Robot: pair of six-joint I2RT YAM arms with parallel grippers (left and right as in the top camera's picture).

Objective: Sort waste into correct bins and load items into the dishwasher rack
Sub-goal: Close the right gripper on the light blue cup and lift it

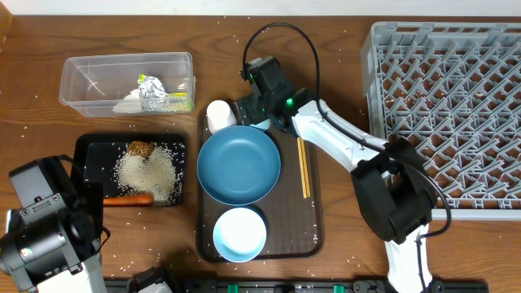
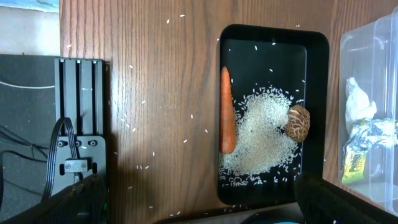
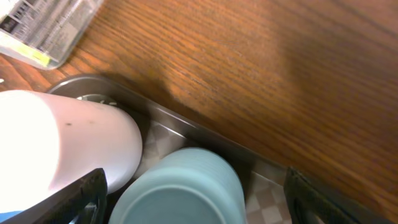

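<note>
Left end effector (image 2: 205,208) agape; right end effector (image 3: 196,199) agape (reaching far forward).

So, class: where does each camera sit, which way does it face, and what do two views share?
Overhead: above the table, looking straight down on serving tray, dishwasher rack, left arm, right arm.
Left wrist: on the left arm, looking down at black tray and carrot; open left fingers at bottom corners.
Right wrist: low by the serving tray's rim, facing white cup and light-blue cup; right fingers at bottom corners.
Shared: black tray, overhead and left wrist; white cup, overhead and right wrist.
</note>
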